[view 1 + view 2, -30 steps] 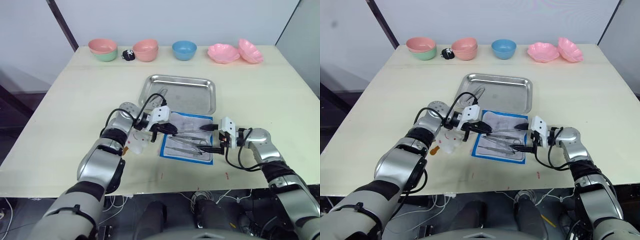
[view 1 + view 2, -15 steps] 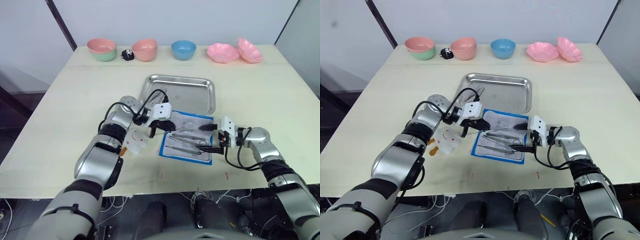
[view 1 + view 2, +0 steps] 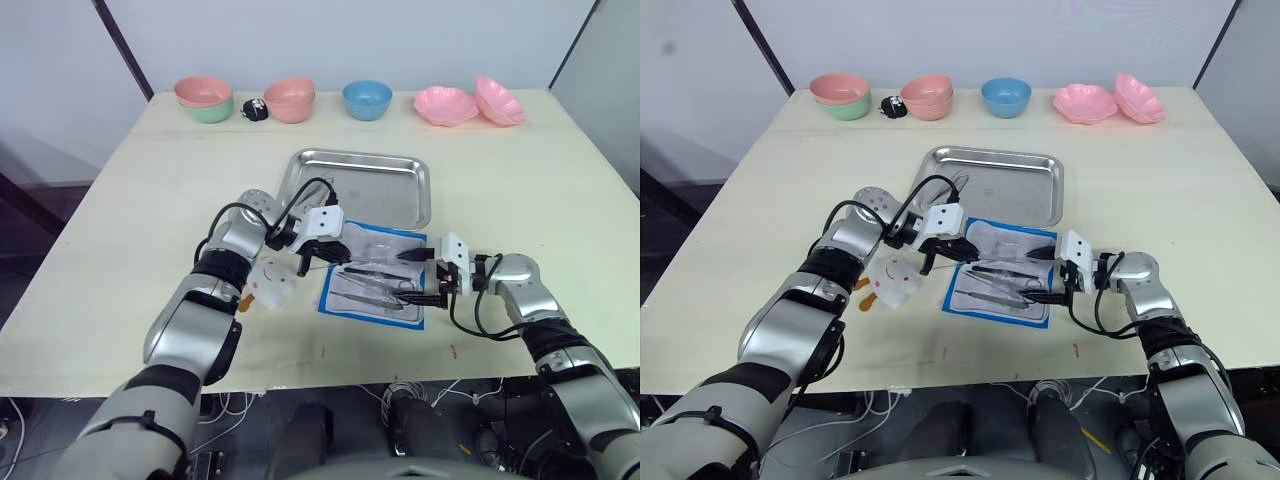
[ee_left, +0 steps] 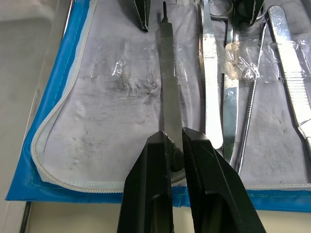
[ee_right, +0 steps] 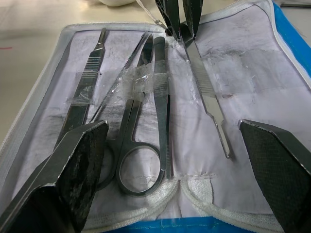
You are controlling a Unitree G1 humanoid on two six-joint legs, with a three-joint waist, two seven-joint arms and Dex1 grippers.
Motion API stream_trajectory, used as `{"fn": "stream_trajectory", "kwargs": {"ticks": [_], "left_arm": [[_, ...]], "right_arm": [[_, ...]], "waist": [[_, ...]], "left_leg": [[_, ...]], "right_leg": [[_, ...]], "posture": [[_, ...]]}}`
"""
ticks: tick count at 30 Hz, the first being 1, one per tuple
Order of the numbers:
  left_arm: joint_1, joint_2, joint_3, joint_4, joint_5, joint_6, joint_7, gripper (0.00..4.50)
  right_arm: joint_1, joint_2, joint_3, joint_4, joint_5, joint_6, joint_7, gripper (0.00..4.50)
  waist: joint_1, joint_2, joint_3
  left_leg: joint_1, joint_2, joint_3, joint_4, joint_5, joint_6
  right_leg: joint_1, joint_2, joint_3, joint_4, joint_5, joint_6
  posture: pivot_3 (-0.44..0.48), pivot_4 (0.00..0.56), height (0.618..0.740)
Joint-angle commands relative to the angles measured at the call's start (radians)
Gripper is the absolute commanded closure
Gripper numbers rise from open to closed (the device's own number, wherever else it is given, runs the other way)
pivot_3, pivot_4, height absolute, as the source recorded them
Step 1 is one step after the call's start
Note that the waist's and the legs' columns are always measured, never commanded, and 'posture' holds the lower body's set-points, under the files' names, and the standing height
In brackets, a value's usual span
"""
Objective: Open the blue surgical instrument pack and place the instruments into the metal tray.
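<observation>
The blue surgical instrument pack (image 3: 372, 240) lies unfolded on the table just in front of the metal tray (image 3: 380, 190), whitish inner face up. Several silver instruments rest on it side by side, among them ring-handled scissors (image 5: 133, 145) and tweezers (image 5: 163, 116). My left gripper (image 3: 338, 257) sits over the pack's left part, shut on the end of a thin flat instrument (image 4: 170, 87) that still lies along the lining. At the pack's right edge my right gripper (image 3: 418, 277) is wide open, its fingers (image 5: 73, 165) either side of the instruments' ends without touching them.
A small white toy with a face (image 3: 270, 280) lies left of the pack, under my left forearm. Along the far edge stand a pink bowl on a green one (image 3: 205, 98), pink bowls (image 3: 291, 98), a blue bowl (image 3: 367, 98) and pink flower dishes (image 3: 447, 105).
A second ago my left gripper was already in about the same place over the pack's left side, with the white toy in view. The right gripper has hardly moved.
</observation>
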Motion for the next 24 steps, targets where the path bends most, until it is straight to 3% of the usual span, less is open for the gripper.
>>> {"fn": "stream_trajectory", "kwargs": {"ticks": [1, 24], "left_arm": [[-0.021, 0.004, -0.008, -0.067, -0.004, 0.024, -0.006, 4.48], [-0.039, 0.075, -0.090, -0.334, 0.047, 0.286, -0.041, 4.48]], "right_arm": [[0.050, -0.004, 0.073, 0.087, -0.099, 0.028, -0.007, 0.00], [0.052, -0.004, 0.083, 0.087, -0.110, 0.046, -0.012, 0.00]], "waist": [[0.000, 0.000, 0.000], [-0.001, 0.000, 0.000]], "left_leg": [[0.000, 0.000, 0.000, 0.000, 0.000, 0.000], [0.000, 0.000, 0.000, 0.000, 0.000, 0.000]], "right_leg": [[0.000, 0.000, 0.000, 0.000, 0.000, 0.000], [0.000, 0.000, 0.000, 0.000, -0.001, 0.001]], "posture": [[0.000, 0.150, 0.740], [0.000, 0.150, 0.740]]}}
